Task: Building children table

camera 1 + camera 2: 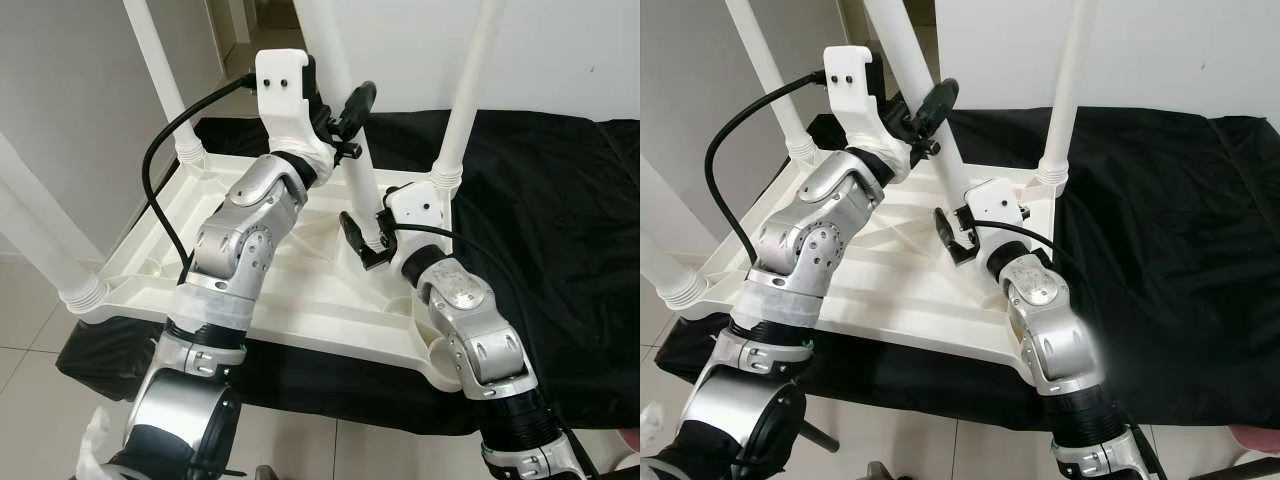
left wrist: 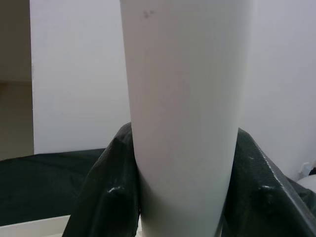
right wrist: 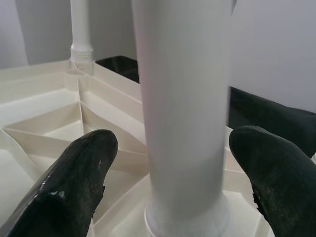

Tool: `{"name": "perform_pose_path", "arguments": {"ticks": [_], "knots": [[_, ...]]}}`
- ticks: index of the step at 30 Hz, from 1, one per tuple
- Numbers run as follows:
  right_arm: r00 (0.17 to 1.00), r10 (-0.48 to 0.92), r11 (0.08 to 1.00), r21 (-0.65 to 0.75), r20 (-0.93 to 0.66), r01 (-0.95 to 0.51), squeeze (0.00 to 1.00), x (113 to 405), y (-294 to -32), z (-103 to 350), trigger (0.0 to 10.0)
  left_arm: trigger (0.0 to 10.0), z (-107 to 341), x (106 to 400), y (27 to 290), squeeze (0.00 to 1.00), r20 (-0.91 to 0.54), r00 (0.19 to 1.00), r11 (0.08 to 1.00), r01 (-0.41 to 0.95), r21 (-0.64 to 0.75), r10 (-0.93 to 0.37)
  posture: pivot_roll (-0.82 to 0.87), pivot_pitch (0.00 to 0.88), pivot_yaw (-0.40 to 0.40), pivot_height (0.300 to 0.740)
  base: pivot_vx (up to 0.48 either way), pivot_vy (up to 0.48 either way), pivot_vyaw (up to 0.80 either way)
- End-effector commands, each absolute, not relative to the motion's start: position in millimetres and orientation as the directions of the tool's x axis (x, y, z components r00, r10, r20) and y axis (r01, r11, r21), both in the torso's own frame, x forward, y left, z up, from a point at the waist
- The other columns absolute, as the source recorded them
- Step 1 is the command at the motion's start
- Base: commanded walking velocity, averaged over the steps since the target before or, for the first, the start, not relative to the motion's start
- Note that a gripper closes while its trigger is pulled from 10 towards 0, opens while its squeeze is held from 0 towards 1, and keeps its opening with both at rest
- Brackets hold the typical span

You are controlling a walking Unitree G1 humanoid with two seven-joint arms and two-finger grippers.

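A white plastic children's table [image 1: 300, 290] lies upside down on a black cloth, its legs pointing up. One white leg [image 1: 328, 60] leans over the inside of the table. My left gripper [image 1: 345, 125] is shut on this leg partway up; in the left wrist view both black fingers [image 2: 101, 197] press its sides. My right gripper [image 1: 368, 240] is open around the leg's base, and in the right wrist view its fingers [image 3: 79, 173] stand apart from the leg [image 3: 182, 98] with a gap on each side.
Three more legs stand in their sockets: back left [image 1: 160, 70], back right [image 1: 468, 90] and front left [image 1: 40, 250]. The black cloth [image 1: 540, 200] spreads far to the right. Tiled floor [image 1: 30, 320] lies to the left, with white walls behind.
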State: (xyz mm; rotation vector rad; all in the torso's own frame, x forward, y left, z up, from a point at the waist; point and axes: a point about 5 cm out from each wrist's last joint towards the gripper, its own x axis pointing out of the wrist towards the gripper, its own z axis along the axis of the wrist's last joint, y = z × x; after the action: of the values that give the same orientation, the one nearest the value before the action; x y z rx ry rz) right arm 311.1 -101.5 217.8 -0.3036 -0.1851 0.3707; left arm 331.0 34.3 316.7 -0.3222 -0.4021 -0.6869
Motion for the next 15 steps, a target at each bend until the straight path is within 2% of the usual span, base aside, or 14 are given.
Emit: {"name": "perform_pose_path", "arguments": {"ticks": [1,15], "knots": [[0.912,0.392,0.879,-0.341,0.119,-0.334,0.00,312,-95,218,10.0,10.0,319,326,33,0.00,0.480,0.689,0.732,0.668,-0.133,-0.542,-0.10,0.020,0.080,0.740,0.000,0.000,0.00],[0.928,0.355,0.878,-0.381,0.115,-0.289,0.00,322,-91,218,10.0,10.0,320,317,22,0.00,0.484,0.667,0.705,0.697,-0.135,-0.566,-0.09,0.016,0.087,0.740,0.000,0.000,0.00]]}}
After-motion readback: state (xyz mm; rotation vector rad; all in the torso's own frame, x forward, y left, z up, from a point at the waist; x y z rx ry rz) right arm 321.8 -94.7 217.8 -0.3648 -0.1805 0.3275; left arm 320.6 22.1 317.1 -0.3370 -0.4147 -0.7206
